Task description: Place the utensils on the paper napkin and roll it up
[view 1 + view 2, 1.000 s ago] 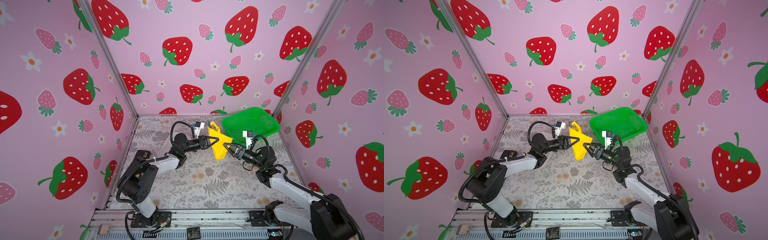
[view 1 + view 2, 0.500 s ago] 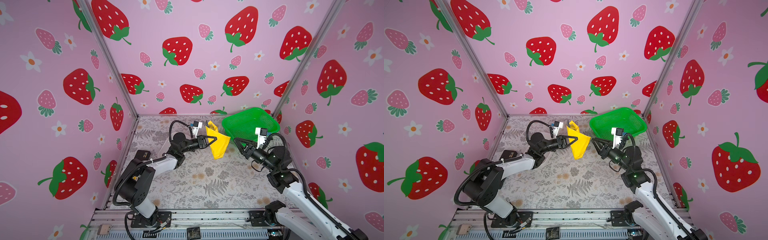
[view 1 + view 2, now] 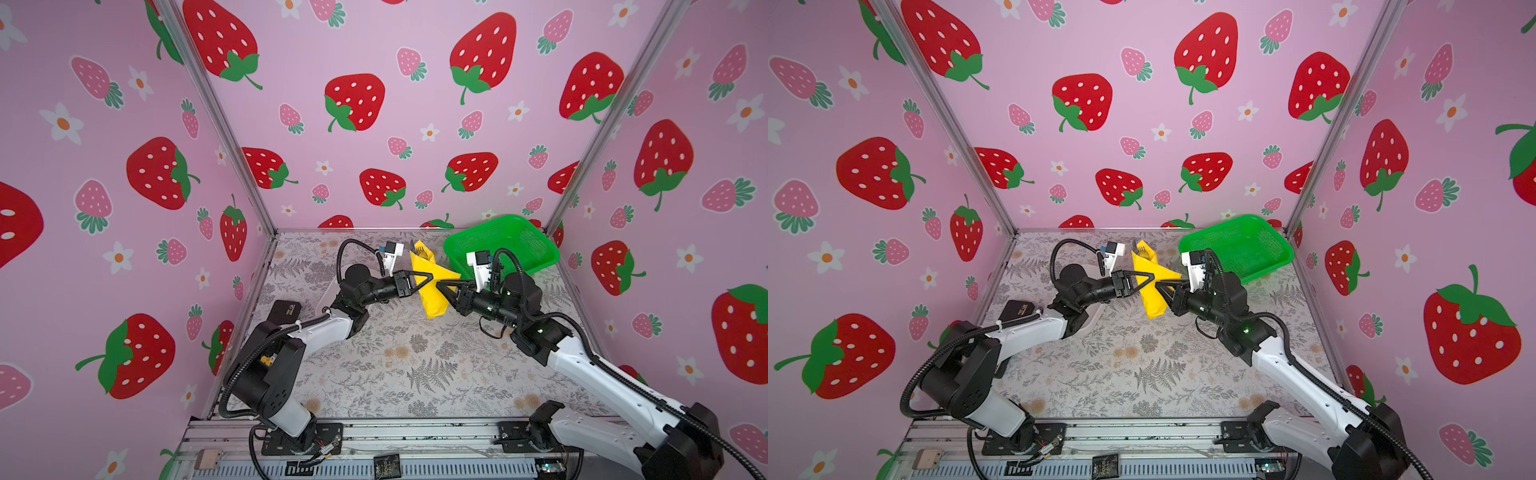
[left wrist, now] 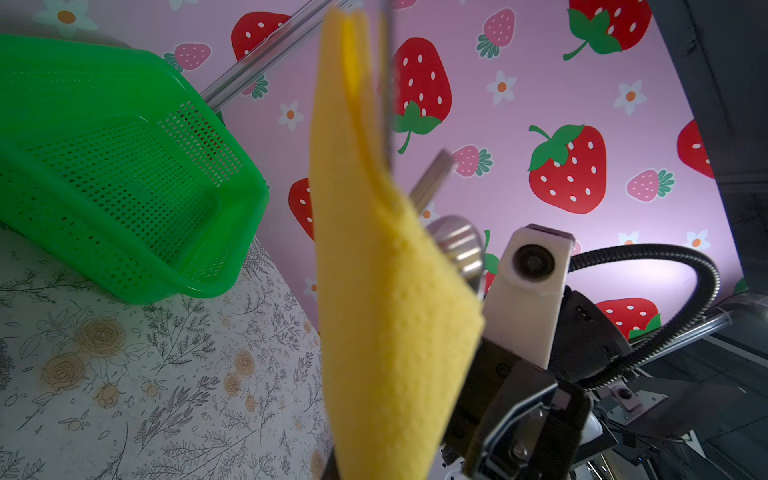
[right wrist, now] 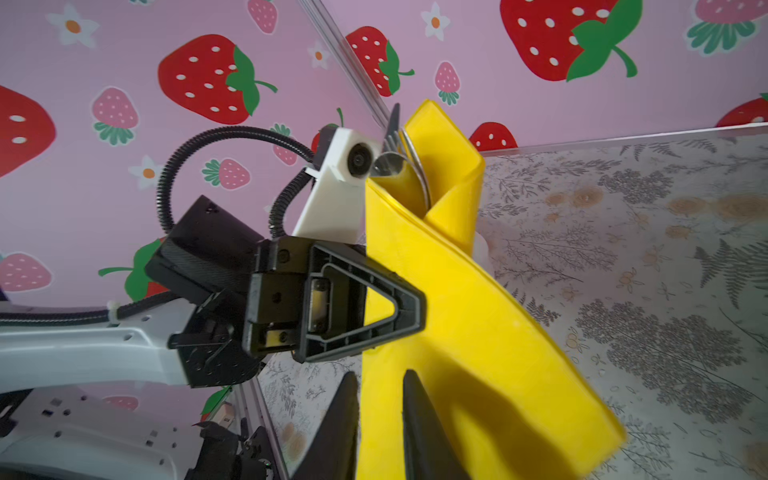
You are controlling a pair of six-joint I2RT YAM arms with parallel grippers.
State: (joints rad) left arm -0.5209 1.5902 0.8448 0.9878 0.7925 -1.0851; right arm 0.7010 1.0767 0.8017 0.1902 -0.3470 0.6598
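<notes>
Starting at the left, a strawberry-print wall closes that side, and the left arm reaches from the front rail across the floral table toward the back. A pale white shape lies on the table, half hidden under that arm; what it is cannot be told.

The left gripper has its jaws pressed together on the paper napkin, pinching it at about mid-length from the left. In the right wrist view its black fingers lie closed over the yellow fold.

The napkin hangs between the two grippers as a long wrapped bundle, tilted, with its open end up and toward the back wall. Whether its lower tip touches the table cannot be told. The utensils sit inside it. Fork tines and a spoon bowl poke out of the open top in the right wrist view, and the handles are hidden by the paper. A loose corner of the napkin sticks out to the right.

The right gripper meets the bundle from the right, just beside the left gripper's tips. Its fingers stand part open at the paper, with yellow filling the gap: not yet a pinch on the napkin.

Further right, the green mesh basket sits in the back right corner, near the napkin's loose corner but apart from it. In both top views the right wrist camera overlaps its near rim.
</notes>
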